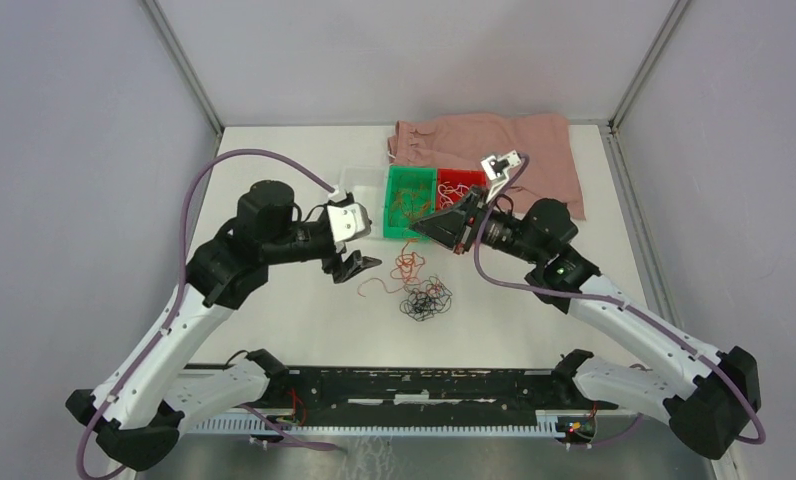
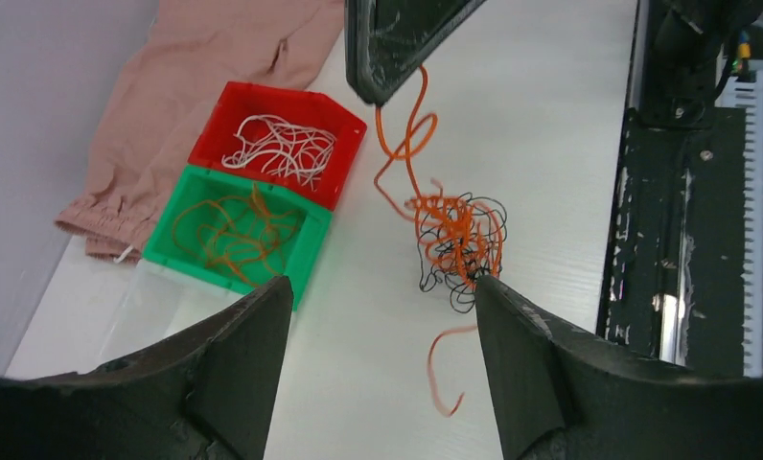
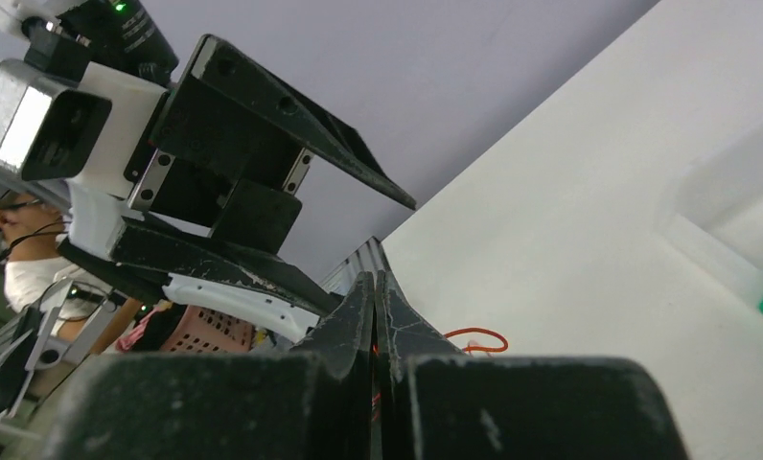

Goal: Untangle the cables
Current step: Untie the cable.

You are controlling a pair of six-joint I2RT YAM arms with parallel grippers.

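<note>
Cables (image 1: 426, 300) sit in a small knot of black and orange wire on the white table (image 1: 274, 170), just on the near side of the green bin (image 1: 406, 200), towards the arm bases. One orange strand (image 2: 416, 115) climbs out of the knot in loose curls, and its upper end is pinched in the right gripper (image 1: 414, 228), whose fingers are pressed tight together on it. That gripper hangs over the near edge of the green bin, its tip pointing left. A loose end of the same orange cable hangs in the air beside the knot, on the side away from the right arm.

The left gripper (image 1: 352, 265) hovers to the near left of the green bin, close to the knot. Its fingers (image 2: 243, 355) are spread wide with nothing between them, and in its own wrist view one fingertip sits right at the edge of the black wires.

The green bin holds orange wires. The red bin (image 1: 461, 183) touches its right side and holds white ones, and a clear tray (image 1: 359, 185) stands against its left side. Behind the bins a pink cloth (image 1: 534, 150) lies crumpled at the far edge of the table.
</note>
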